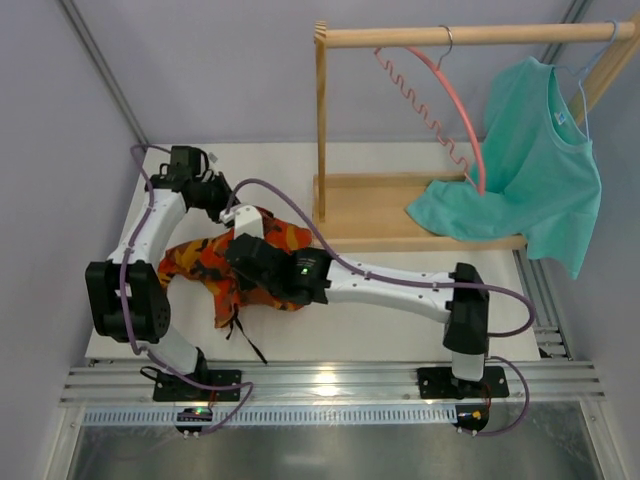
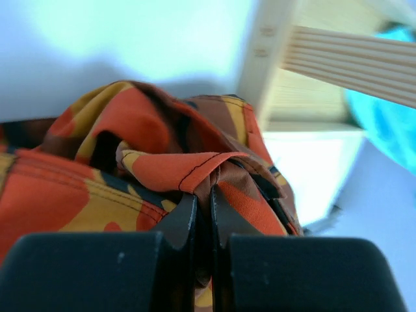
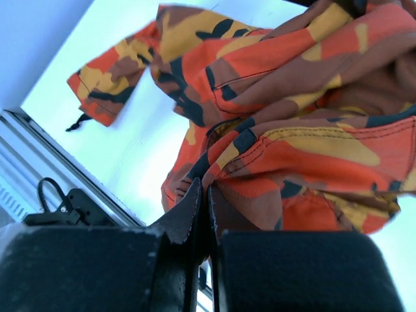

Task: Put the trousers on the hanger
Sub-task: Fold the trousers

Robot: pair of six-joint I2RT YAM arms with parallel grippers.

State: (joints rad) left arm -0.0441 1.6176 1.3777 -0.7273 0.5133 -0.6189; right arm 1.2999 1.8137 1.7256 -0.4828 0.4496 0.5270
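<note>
Top external alone: hanger [image 1: 472,122] on rail [image 1: 480,35], beyond trousers [image 1: 200,260].

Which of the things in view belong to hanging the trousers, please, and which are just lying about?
For the job: trousers, pink hanger, left gripper and right gripper, both shut on the trousers.
Just there: teal T-shirt, light-blue hanger, wooden rack.

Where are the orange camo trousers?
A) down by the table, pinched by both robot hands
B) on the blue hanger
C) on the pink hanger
A: the left gripper and right gripper are both shut on the trousers, bunched down at the table.
</note>
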